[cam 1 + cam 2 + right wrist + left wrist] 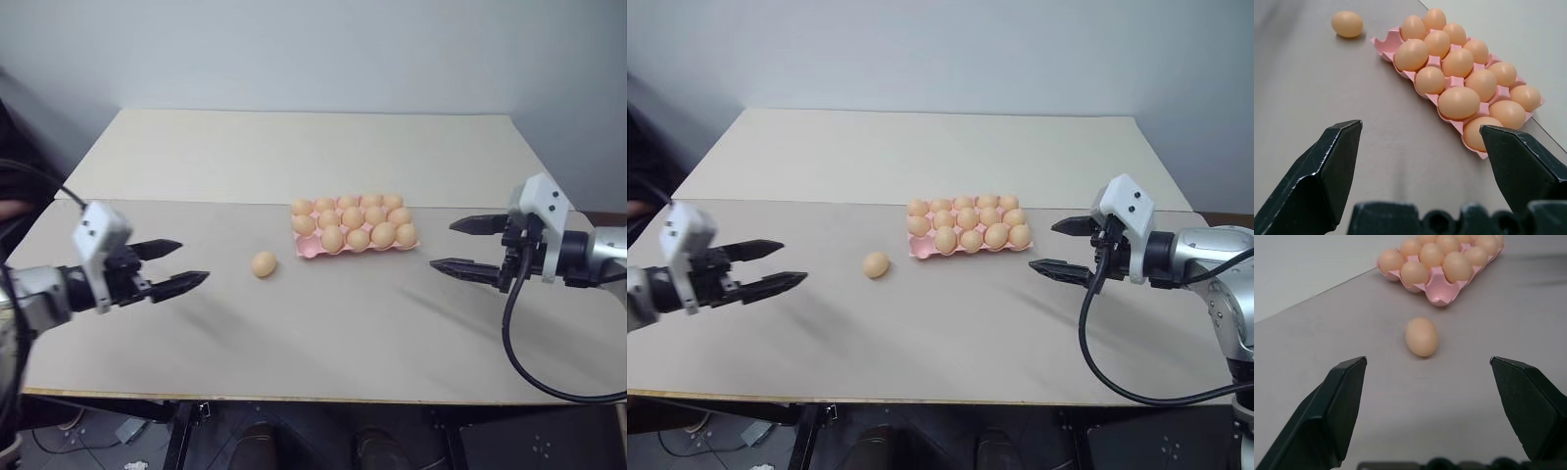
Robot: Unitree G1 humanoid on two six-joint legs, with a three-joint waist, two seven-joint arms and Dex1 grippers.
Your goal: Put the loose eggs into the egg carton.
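Observation:
One loose egg (264, 264), tan and smooth, lies on the table just left of the egg carton (307, 249). The pink carton holds several eggs alike in look, and its near-left corner cup stands bare. My left gripper (194, 261) hovers open to the left of the loose egg, pointing toward it, with nothing between its fingers. In the left wrist view the egg (1421, 336) sits ahead of the fingers, the carton (1438, 288) behind it. My right gripper (441, 245) is open and empty to the right of the carton (1382, 43), pointing at it.
The beige table (294, 343) has a seam running across behind the carton, and its front edge is near me. A black cable (519, 362) loops down from my right arm over the table's right front.

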